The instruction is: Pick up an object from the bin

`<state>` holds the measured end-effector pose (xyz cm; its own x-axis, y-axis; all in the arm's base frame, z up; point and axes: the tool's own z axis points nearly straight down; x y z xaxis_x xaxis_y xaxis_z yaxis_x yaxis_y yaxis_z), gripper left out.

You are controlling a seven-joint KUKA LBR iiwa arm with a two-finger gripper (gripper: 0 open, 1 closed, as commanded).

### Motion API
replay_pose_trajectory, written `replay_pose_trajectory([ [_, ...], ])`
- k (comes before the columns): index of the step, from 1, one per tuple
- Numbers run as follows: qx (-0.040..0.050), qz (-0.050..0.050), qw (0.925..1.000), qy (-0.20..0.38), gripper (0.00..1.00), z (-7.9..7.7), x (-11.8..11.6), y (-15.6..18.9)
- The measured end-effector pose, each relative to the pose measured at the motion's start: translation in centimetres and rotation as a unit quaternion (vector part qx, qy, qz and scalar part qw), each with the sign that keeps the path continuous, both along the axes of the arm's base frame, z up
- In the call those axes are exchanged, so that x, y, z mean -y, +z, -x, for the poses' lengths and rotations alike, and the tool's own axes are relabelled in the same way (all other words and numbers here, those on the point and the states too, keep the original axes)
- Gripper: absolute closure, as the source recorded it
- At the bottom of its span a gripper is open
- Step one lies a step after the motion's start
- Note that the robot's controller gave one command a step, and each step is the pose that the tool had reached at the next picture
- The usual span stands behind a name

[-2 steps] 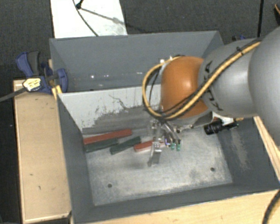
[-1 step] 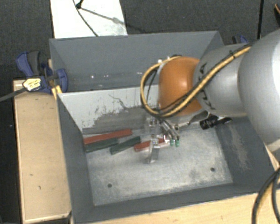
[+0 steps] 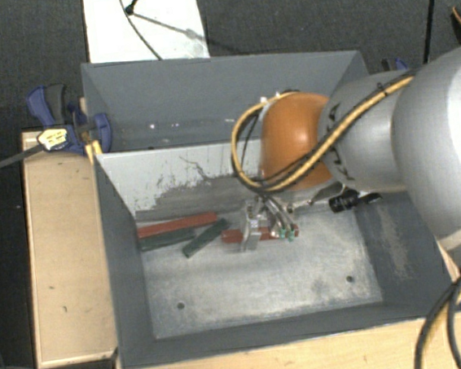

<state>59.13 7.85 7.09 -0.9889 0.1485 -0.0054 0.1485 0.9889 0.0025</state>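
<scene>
Your gripper [image 3: 254, 233] sits low, mid grey metal bin [image 3: 323, 284]. The short flat red block [image 3: 233, 237] lies touching at its nine o'clock, long axis nine-to-three. You cannot tell its opening.

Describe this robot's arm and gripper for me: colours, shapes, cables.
The silver-grey arm is built of thick, smooth, rounded links. At its wrist sits a glossy orange dome-shaped cover. A yellow cable runs along the arm and loops round that cover. Beneath the cover is a small metal gripper, pale grey, with tiny green parts at one side.
</scene>
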Motion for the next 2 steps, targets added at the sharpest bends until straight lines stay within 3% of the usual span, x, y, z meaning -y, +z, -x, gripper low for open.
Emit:
replay_pose_trajectory([
  [1, -0.0030, 0.001, 0.9986, 0.053, 1.00, 1.4, -2.1, 1.1],
  [2, 0.0029, 0.000, 0.9972, 0.074, 1.00, 0.6, -4.2, 20.7],
])
